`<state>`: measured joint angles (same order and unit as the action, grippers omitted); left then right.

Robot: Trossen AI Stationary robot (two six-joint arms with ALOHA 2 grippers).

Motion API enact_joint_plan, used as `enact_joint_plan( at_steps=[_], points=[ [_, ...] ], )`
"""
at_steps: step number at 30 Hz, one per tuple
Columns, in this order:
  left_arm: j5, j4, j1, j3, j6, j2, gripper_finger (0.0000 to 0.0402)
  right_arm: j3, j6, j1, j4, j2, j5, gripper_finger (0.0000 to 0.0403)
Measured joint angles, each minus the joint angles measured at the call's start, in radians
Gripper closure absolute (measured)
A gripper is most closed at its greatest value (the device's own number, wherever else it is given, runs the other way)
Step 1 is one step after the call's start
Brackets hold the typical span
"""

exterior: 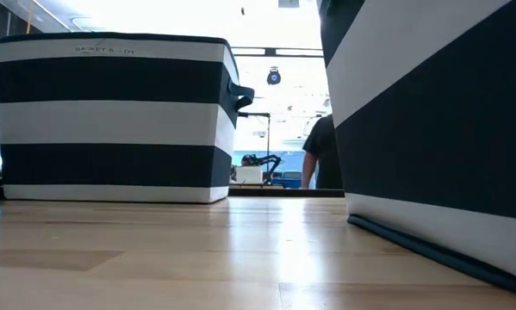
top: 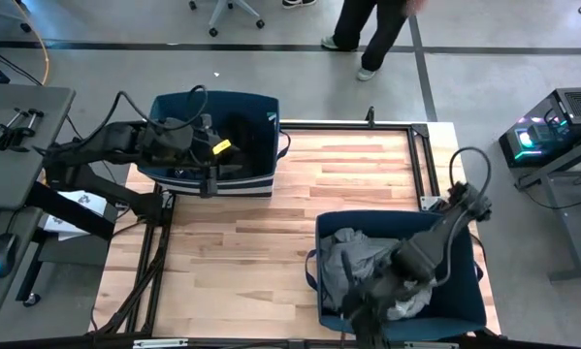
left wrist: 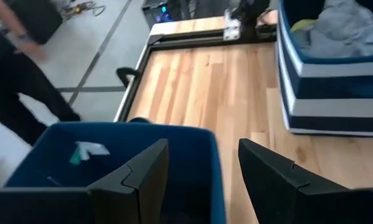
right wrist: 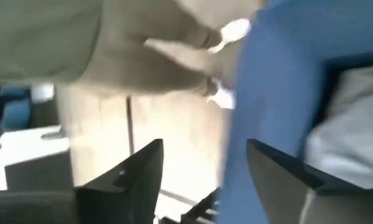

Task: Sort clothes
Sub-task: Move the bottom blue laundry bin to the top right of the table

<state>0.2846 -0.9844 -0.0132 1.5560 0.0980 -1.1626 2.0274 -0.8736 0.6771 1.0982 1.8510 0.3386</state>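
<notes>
Right gripper [top: 372, 291] is hovering over the near bin [top: 465, 305], fingers spread with nothing between them in the right wrist view. Grey clothes [top: 353, 260] are lying crumpled in that bin's left half, just beside and below the fingers; no clear long axis, just a soft, floppy, wrinkled heap. The right arm is much the nearer one. Any grab probably needs a straight drop into the pile.

Left gripper [top: 212, 167] is sitting over the far bin [top: 261, 107], fingers [left wrist: 139, 180] moderately apart and empty; dark contents there are hard to make out. Both bins are boxy navy fabric with white stripes, standing on a pale wood table [top: 271, 233].
</notes>
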Motion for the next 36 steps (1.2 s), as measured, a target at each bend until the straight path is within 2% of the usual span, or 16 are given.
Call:
enact_joint_plan(
  at_steps=[4, 7, 11, 17, 21, 28, 29, 32, 36],
  points=[
    [-0.050, 0.067, 0.000, -0.055, 0.002, 0.022, 0.0220, 0.086, 0.007, 0.040, 0.046, 0.075, 0.010, 0.0157],
    [-0.084, 0.071, 0.000, -0.057, 0.008, 0.020, 0.0220, 0.135, -0.044, 0.073, 0.173, 0.112, -0.010, 0.0156],
    [-0.096, 0.072, 0.000, -0.057, 0.008, 0.021, 0.0220, 0.143, -0.171, 0.131, 0.299, 0.137, -0.040, 0.0155],
    [-0.118, 0.071, 0.000, -0.057, 0.008, 0.021, 0.0220, 0.130, -0.274, 0.202, 0.418, 0.198, -0.045, 0.0160],
    [-0.119, 0.071, -0.001, -0.057, -0.011, 0.021, 0.0220, 0.132, -0.254, 0.210, 0.464, 0.243, -0.078, 0.0209],
    [-0.126, 0.082, -0.001, -0.057, -0.052, 0.020, 0.0220, 0.137, -0.064, 0.107, 0.460, 0.268, -0.246, 0.0380],
    [-0.127, 0.089, -0.001, -0.057, -0.053, 0.020, 0.0220, 0.137, -0.022, 0.081, 0.462, 0.268, -0.274, 0.0390],
    [-0.133, 0.113, -0.002, -0.057, -0.053, 0.020, 0.0220, 0.135, 0.106, 0.001, 0.476, 0.267, -0.351, 0.0383],
    [-0.152, 0.123, -0.002, -0.057, -0.056, 0.020, 0.0220, 0.133, 0.281, -0.099, 0.479, 0.269, -0.395, 0.0394]
  ],
)
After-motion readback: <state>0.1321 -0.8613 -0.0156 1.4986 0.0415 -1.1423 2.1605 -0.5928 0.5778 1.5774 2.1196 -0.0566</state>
